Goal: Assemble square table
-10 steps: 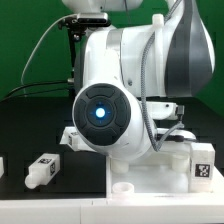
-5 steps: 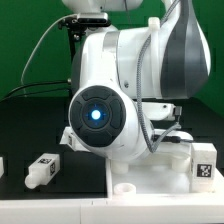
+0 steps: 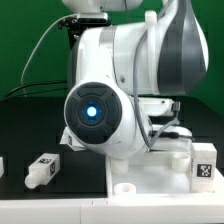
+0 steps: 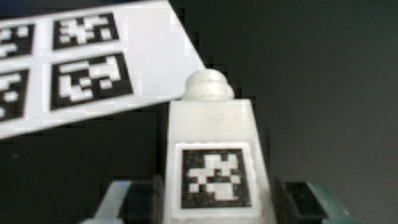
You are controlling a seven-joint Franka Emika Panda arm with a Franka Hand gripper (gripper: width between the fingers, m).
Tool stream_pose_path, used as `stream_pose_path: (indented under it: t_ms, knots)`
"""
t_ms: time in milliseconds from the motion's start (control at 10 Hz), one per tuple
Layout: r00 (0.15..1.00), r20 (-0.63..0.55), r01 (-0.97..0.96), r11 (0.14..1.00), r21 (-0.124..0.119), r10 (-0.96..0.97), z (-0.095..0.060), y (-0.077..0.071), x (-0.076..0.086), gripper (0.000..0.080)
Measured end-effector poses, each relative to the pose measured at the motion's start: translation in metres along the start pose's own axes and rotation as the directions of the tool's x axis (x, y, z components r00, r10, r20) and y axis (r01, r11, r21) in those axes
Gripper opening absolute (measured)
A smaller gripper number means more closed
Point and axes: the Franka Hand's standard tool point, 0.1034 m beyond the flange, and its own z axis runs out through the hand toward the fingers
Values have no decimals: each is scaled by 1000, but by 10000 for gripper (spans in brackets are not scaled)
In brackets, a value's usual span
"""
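Note:
In the wrist view my gripper (image 4: 210, 205) is shut on a white table leg (image 4: 214, 130). The leg's black-and-white tag (image 4: 214, 178) faces the camera and its rounded screw tip (image 4: 208, 84) points away from the wrist. One grey finger (image 4: 125, 203) shows on each side of the leg. In the exterior view the arm's big joint (image 3: 95, 110) hides the gripper and the held leg. The white square tabletop (image 3: 150, 188) lies at the front. A tagged leg (image 3: 203, 163) stands on its right part. Another loose leg (image 3: 41, 170) lies on the black table at the exterior view's left.
The marker board (image 4: 80, 65) with its printed tags lies on the black table beyond the held leg in the wrist view. A small white part (image 3: 2, 164) shows at the exterior view's left edge. A green backdrop stands behind.
The arm's big joint has shifted a little toward the exterior view's left. The loose leg and the tabletop have not moved.

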Motion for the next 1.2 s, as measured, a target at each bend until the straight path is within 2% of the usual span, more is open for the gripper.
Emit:
stream_pose_path:
  t_ms: [200,300,400,600,800,900,1000,1100,1200]
  knots:
    - [988,-154,37,999,24,-33,-41,-12,-22,282]
    - [976,-212,51,998,33,-43,-52,-14,-30,284]
    - [946,-319,69,997,39,-53,-64,-19,-28,284]
    - [898,-438,71,996,50,-42,-63,-20,-27,284]
    - [836,-547,80,995,52,-39,-70,-23,-23,284]
    - [798,-598,109,994,32,-69,-83,-24,-20,284]
    - [761,-639,135,991,-6,-108,-105,-26,-25,284]
    - [691,-710,149,988,-41,-134,-127,-34,-33,284]
    - [630,-766,154,987,-42,-131,-131,-38,-31,284]
